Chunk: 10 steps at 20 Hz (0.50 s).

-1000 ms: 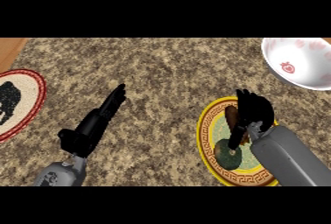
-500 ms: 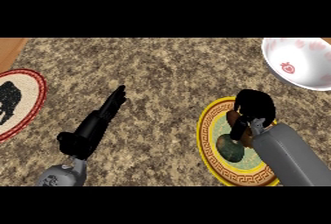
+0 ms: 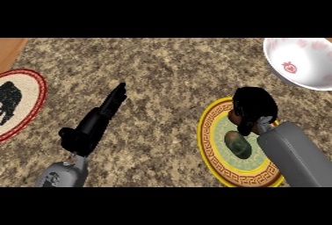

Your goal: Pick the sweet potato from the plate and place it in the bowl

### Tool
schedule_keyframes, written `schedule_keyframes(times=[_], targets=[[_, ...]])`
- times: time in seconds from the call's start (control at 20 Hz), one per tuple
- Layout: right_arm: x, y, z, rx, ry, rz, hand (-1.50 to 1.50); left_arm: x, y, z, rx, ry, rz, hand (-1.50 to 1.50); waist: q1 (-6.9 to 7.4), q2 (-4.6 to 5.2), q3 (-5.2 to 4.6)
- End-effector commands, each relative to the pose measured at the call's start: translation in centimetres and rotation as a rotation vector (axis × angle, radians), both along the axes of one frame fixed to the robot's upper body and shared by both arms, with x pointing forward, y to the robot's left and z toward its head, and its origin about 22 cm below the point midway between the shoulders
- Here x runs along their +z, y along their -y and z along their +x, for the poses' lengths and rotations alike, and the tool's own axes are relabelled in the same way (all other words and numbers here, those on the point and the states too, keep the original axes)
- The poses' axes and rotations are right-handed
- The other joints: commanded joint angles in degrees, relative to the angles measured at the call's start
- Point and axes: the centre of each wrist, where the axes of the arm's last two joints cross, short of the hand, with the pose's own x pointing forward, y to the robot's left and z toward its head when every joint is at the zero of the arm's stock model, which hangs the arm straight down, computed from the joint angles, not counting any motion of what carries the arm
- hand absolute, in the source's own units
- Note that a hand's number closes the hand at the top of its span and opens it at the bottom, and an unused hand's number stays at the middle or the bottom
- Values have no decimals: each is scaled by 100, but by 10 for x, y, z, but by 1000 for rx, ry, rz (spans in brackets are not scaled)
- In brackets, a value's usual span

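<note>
The sweet potato (image 3: 232,117) shows only as a reddish-brown bit under my right hand (image 3: 254,105), whose fingers are curled round it over the far part of the yellow-rimmed plate (image 3: 209,148). A dark green oval fruit lies on the plate's green middle just below the hand. The white bowl (image 3: 304,66), with a red fruit print inside, stands at the upper right, apart from the hand. My left hand (image 3: 97,124) rests open on the counter left of the middle, fingers straight and pointing up and to the right.
A second plate (image 3: 29,90), with a red rim and a black figure, lies at the left edge. Speckled stone counter (image 3: 168,74) spreads between the two plates and up toward the bowl. A strip of wood (image 3: 9,46) shows at the top left corner.
My right hand's fingers have curled in round the sweet potato, and the hand has shifted slightly toward the plate's far edge. The left hand has not moved.
</note>
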Motion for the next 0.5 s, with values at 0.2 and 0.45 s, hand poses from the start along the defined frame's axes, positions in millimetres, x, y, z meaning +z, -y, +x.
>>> schedule_keyframes(times=[0.2, 0.45], targets=[[29, 48, 20, 301, 110, 45, 150, -10, 9, -2, -9, -5, 0, 0, 13, 24, 10], [56, 42, 17, 224, 371, 96, 150, 5, 4, 3, 13, 15, 2, 0, -38, 1, 8]])
